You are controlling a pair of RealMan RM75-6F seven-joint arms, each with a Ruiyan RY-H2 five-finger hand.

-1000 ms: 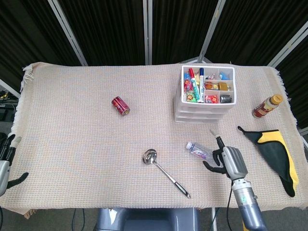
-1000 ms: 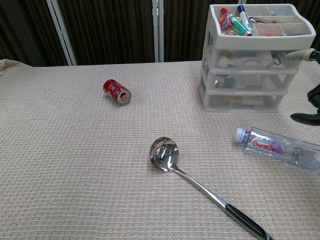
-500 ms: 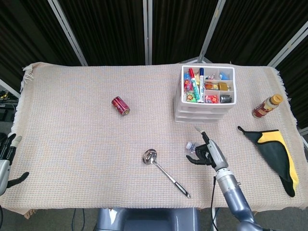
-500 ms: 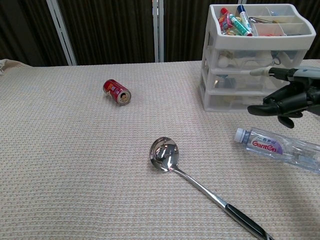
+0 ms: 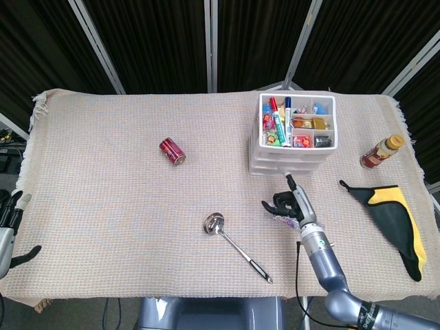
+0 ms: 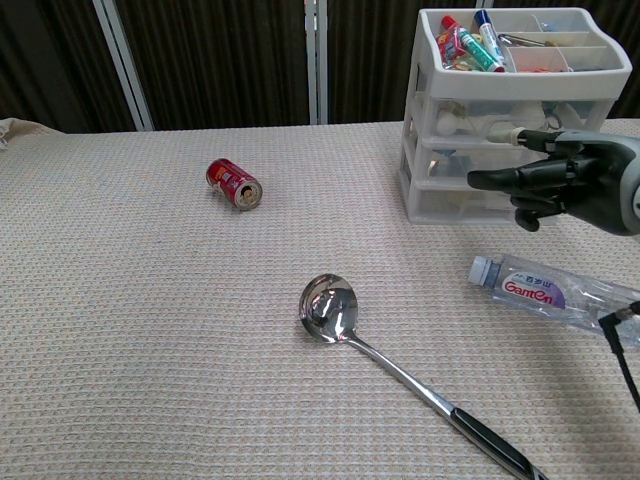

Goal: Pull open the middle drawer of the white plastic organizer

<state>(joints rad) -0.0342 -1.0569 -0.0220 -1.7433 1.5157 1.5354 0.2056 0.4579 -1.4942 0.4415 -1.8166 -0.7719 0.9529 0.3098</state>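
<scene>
Three stacked drawers make up the white plastic organizer (image 5: 285, 161), which sits far right on the desk (image 5: 103, 185) with an open tray of markers on top. Middle drawer (image 6: 480, 160) faces the near side and looks fully closed. Right hand (image 6: 565, 185) hovers just in front of the drawer fronts, above the lying water bottle (image 6: 555, 290). One long finger points left across the organizer's front at about middle-drawer height; a second, pale-tipped one is also extended, and it holds nothing. Contact with the drawer: cannot tell from either view.

Key relation: the drawer lies just beyond the right hand on the far side, and its slide axis runs far-to-near, so I judge the pull must come toward the near edge. The hand's pale-tipped finger points roughly along that axis, toward the drawer front.

Left hand (image 5: 10, 227) is at the near left desk edge, fingers loosely apart, empty, well apart from the organizer. Right is clearly the nearer one.
</scene>
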